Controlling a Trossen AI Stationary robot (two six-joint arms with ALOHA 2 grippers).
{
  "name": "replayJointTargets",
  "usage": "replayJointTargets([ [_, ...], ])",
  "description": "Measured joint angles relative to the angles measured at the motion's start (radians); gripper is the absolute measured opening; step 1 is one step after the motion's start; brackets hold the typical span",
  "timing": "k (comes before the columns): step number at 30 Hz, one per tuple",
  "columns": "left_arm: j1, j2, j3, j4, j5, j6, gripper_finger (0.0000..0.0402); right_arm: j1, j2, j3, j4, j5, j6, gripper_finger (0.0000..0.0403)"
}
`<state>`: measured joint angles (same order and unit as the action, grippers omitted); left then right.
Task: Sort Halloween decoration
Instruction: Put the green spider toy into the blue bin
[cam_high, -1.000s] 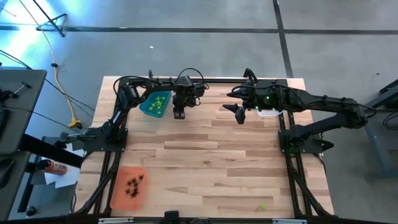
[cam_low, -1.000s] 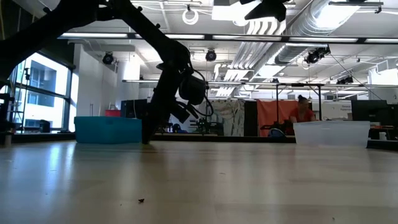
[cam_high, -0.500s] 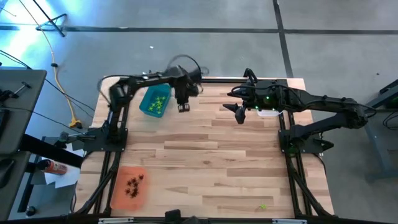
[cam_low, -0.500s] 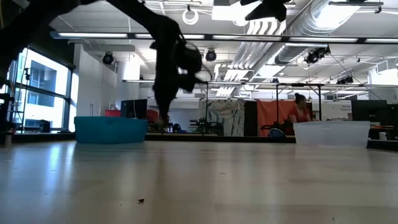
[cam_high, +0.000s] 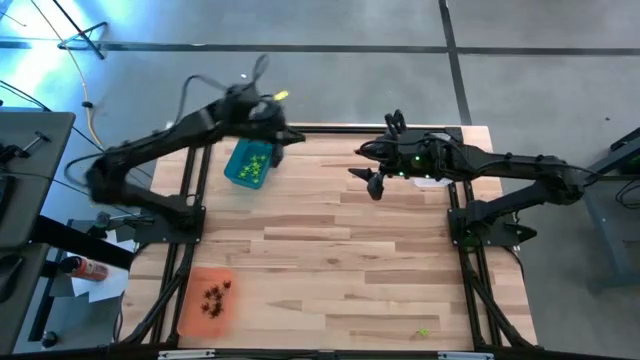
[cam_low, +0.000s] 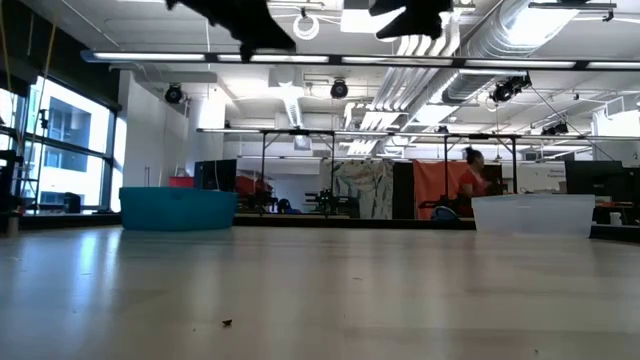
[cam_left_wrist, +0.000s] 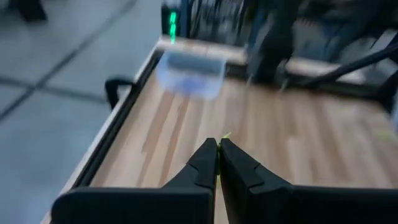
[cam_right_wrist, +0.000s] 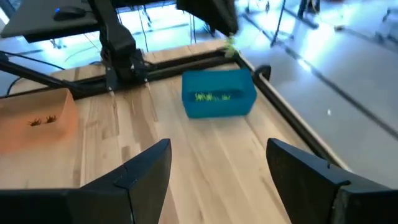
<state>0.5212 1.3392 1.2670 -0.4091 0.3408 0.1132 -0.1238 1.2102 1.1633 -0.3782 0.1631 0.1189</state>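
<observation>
My left gripper (cam_left_wrist: 217, 148) is raised high over the table's far left, near the teal tray (cam_high: 250, 165), and is shut on a lime-green decoration (cam_left_wrist: 225, 135). From the right wrist view that decoration (cam_right_wrist: 230, 45) shows at its fingertips. The teal tray holds several lime-green decorations, and the orange tray (cam_high: 208, 300) holds several dark ones. My right gripper (cam_right_wrist: 217, 168) hangs open and empty above the far right, beside the clear tray (cam_high: 432, 182). My left gripper pinches the lime-green decoration between its two fingertips (cam_left_wrist: 208, 152); only a sliver (cam_left_wrist: 226, 134) sticks out past them. The fingers slant slightly downward toward the table's right side. The decoration is lifted well clear of the table.
One lime-green piece (cam_high: 423, 333) lies near the front right edge, and a small dark piece (cam_low: 227, 322) lies near the front middle. Black frame rails run along the table's sides. A person (cam_low: 470, 170) moves in the room behind.
My left gripper has shut at the table just right of the teal tray. It then rose high and tipped from pointing down to nearly level, carrying the lime-green decoration up. My right gripper has drifted slightly toward the left.
</observation>
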Motion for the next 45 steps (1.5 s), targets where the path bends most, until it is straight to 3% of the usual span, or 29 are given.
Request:
replayJointTargets([
  [6,-0.079,-0.249,-0.253,0.253,0.014,-0.117,0.0000,0.000,0.038,0.000,0.168,-0.046,-0.087,0.0259],
  [11,-0.132,-0.353,-0.418,0.500,-0.039,-0.195,0.0000,0.000,0.048,0.000,0.273,-0.071,-0.101,0.0259],
  [15,-0.134,-0.362,-0.462,0.597,-0.063,-0.234,0.0000,-0.001,0.048,0.000,0.271,-0.071,-0.101,0.0259],
  [22,-0.135,-0.358,-0.462,0.600,-0.078,-0.253,0.0000,-0.001,0.048,0.000,0.266,-0.074,-0.094,0.0259],
  [26,-0.109,-0.386,-0.462,0.481,-0.244,-0.304,0.0000,-0.001,0.048,0.000,0.263,-0.074,-0.093,0.0259],
  [29,-0.066,-0.400,-0.460,0.282,-0.426,-0.333,0.0000,-0.001,0.048,0.000,0.256,-0.074,-0.073,0.0259],
  [31,-0.017,-0.392,-0.462,0.115,-0.479,-0.373,0.0000,-0.001,0.048,0.000,0.246,-0.074,-0.066,0.0259],
  [36,0.133,-0.304,-0.485,-0.198,-0.513,-0.493,0.0000,-0.001,0.048,0.000,0.232,-0.072,-0.065,0.0259],
  [45,0.258,-0.055,-0.475,-0.233,-0.461,-0.384,0.0000,-0.001,0.048,0.000,0.232,-0.061,-0.047,0.0259],
])
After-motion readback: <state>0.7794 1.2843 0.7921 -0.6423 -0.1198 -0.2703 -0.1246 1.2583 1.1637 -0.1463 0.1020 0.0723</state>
